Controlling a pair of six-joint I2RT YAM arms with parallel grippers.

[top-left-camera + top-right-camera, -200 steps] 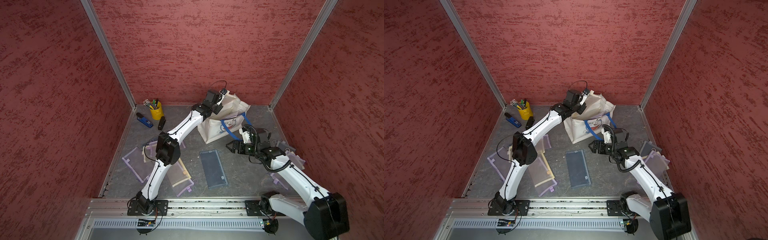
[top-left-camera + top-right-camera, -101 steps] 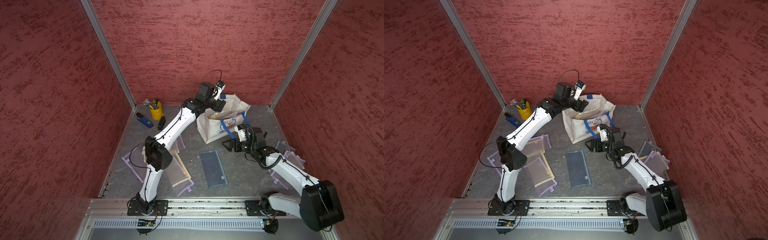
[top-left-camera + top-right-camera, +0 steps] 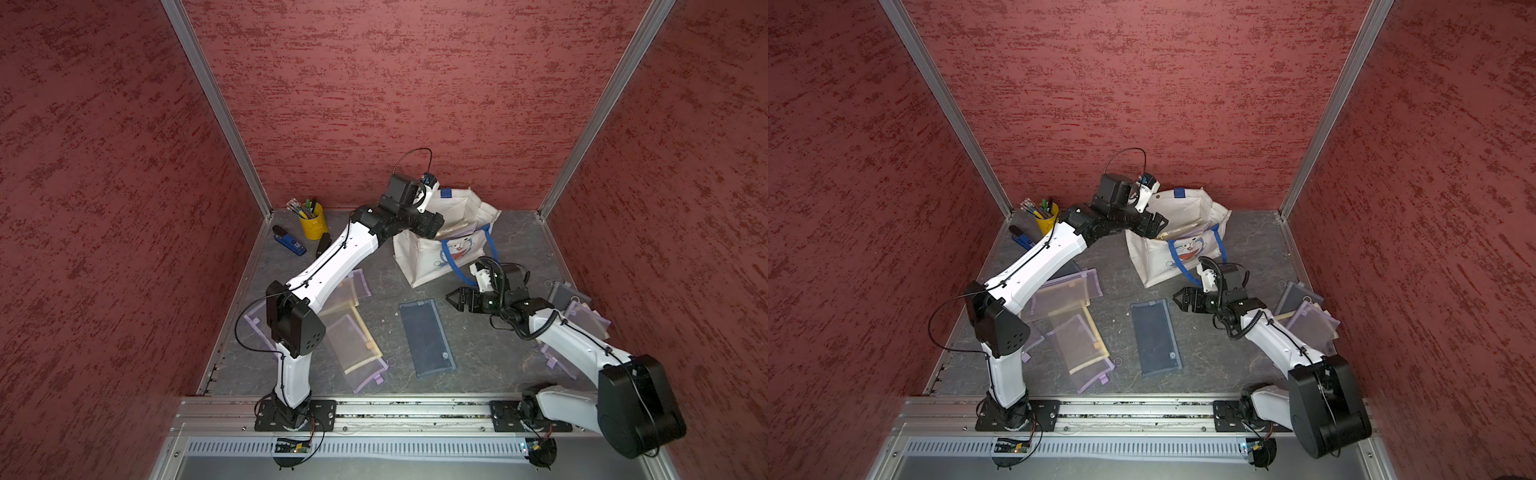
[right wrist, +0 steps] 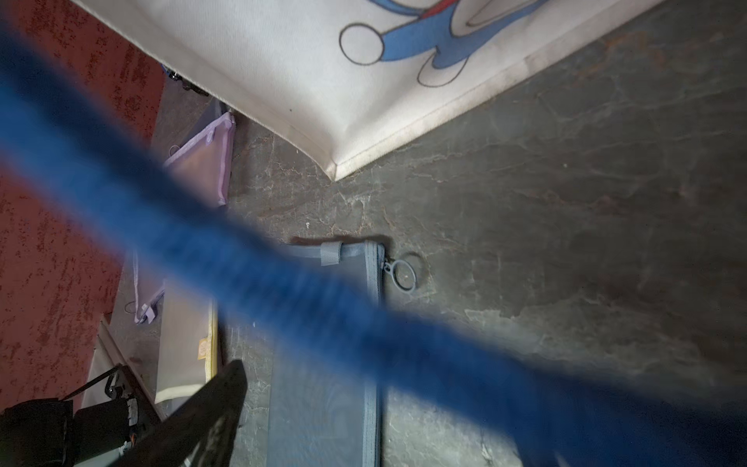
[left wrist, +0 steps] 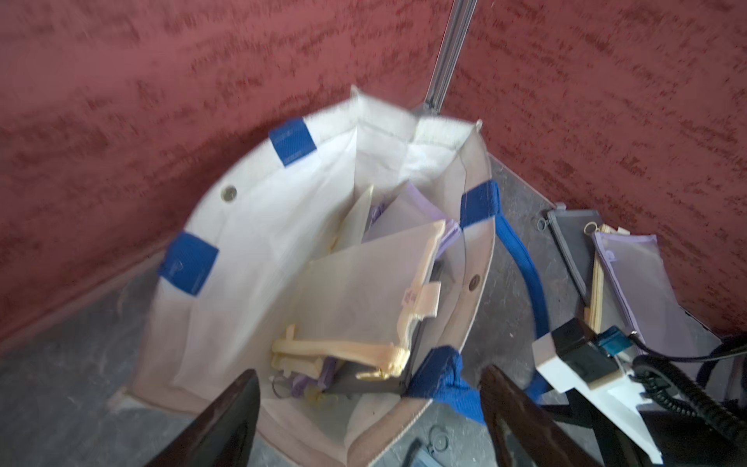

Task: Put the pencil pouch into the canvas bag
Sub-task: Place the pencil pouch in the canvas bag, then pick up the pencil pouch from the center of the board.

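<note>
Canvas bag stands upright at the back of the floor, just right of ctr in both top views, mouth gaping up, prob. so pouches can drop straight in. Left gripper hangs over the left rim of the mouth, jaws spread wide w/ nothing btwn them. In the left wrist view its dark fingers frame the opening from the bottom edge. The pencil pouch, cream-trimmed mesh, lies inside the bag on top of other pouches, slanted against the bag's wall, mid-frame. I take it as the task's one since it sits topmost, right under the empty jaws. So the drop looks done; arm prob. only needs to lift clear. Right gripper sits low, right of ctr, just below the bag's front corner, also wide open and holding nothing. Only one finger shows in the right wrist view, lower left. Blue handle runs blurred diagonally across that view, v. close to the lens; touching the arm or not, can't tell. Risk: handle snags that wrist and tips the bag. Grey-blue pouch lies flat at lower ctr, just beside the right gripper, likely next pick. Other mesh pouches lie left of it.
</note>
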